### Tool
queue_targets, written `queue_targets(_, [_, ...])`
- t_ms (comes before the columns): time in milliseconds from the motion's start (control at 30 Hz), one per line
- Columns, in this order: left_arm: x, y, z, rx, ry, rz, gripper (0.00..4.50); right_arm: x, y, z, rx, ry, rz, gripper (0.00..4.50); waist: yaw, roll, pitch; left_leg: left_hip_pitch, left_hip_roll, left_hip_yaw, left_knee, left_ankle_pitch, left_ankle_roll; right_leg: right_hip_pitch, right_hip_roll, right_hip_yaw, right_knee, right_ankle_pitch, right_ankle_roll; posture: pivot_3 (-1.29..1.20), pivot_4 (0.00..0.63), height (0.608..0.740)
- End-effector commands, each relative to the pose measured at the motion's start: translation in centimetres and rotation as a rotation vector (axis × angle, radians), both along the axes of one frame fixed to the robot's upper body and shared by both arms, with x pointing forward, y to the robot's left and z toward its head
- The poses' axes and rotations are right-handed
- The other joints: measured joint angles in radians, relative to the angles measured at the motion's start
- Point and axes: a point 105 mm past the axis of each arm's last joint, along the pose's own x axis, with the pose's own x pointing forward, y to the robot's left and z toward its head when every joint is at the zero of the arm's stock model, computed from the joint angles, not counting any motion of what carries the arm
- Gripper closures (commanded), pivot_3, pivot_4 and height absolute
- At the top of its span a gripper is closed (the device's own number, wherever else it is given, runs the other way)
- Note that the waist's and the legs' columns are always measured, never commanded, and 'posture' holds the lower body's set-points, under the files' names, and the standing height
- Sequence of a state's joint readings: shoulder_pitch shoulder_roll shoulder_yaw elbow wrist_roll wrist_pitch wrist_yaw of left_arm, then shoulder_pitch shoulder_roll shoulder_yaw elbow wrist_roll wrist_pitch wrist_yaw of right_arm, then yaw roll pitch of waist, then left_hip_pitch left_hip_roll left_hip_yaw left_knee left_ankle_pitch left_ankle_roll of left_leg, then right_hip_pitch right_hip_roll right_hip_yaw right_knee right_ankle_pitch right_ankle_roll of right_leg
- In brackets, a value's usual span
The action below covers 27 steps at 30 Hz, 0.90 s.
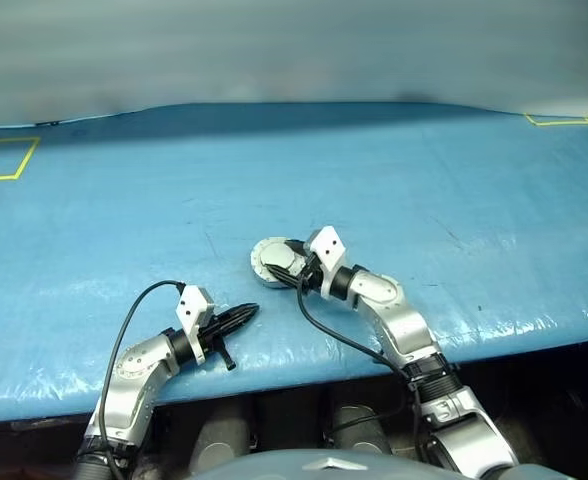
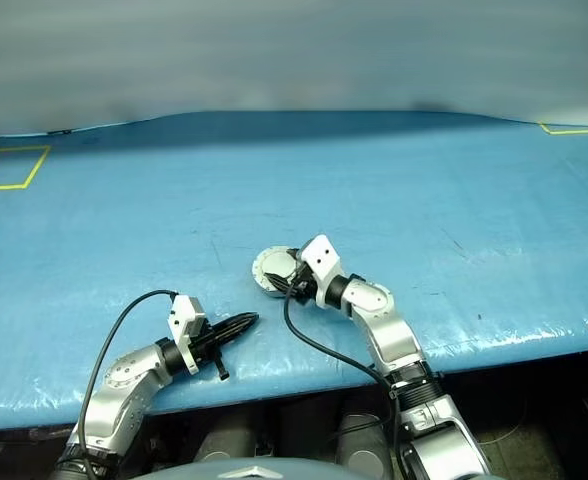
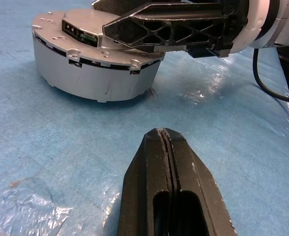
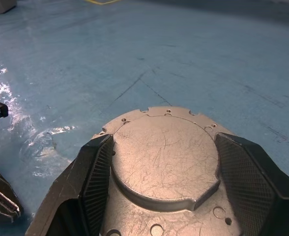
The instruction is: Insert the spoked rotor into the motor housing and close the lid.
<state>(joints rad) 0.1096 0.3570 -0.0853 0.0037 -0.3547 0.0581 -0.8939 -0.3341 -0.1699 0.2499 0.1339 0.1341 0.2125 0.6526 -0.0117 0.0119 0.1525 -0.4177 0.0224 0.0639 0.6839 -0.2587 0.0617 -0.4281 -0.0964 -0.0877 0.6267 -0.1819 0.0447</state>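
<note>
Jaws of right gripper (image 4: 157,196) spread either side of lid's (image 4: 166,160) raised centre at frame middle, left gripper (image 1: 242,316) jaws pressed together, lower left, blue tabletop (image 1: 424,180).

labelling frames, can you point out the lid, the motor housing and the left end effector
lid (image 4: 166,162): right wrist view, raised centre of its top face
motor housing (image 3: 93,81): left wrist view, grey side wall
left end effector (image 3: 167,147): left wrist view, closed fingertips
</note>
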Motion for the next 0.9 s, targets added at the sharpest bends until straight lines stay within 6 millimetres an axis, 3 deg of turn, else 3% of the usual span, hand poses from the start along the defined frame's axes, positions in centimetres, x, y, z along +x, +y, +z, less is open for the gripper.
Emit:
queue_targets(33, [-0.3,-0.3,0.0,-0.004,0.000,-0.008,4.50,0.4,0.1,1.7,0.017,-0.046,0.011,1.52,0.000,0.000,0.000,0.000,0.000,0.000,0.000,0.000,0.000,0.000,0.000,0.000,0.000,0.000,0.000,0.00,0.150,0.740])
queue_targets(600, [-0.4,-0.5,0.3,-0.048,0.009,0.003,4.50,1.1,-0.6,-0.9,-0.101,-0.038,-0.023,1.52,-0.001,0.000,0.000,0.004,0.001,0.000,0.000,0.001,-0.001,0.000,0.000,0.000,0.000,0.000,0.000,0.00,0.150,0.740])
queue_targets(900, [-0.5,-0.9,0.3,-0.059,0.018,-0.010,4.50,1.7,-1.2,-0.2,-0.150,-0.025,0.042,1.52,0.001,0.000,0.000,0.004,0.001,0.000,0.000,0.001,-0.001,0.000,0.000,0.000,0.001,0.000,0.000,0.00,0.150,0.740])
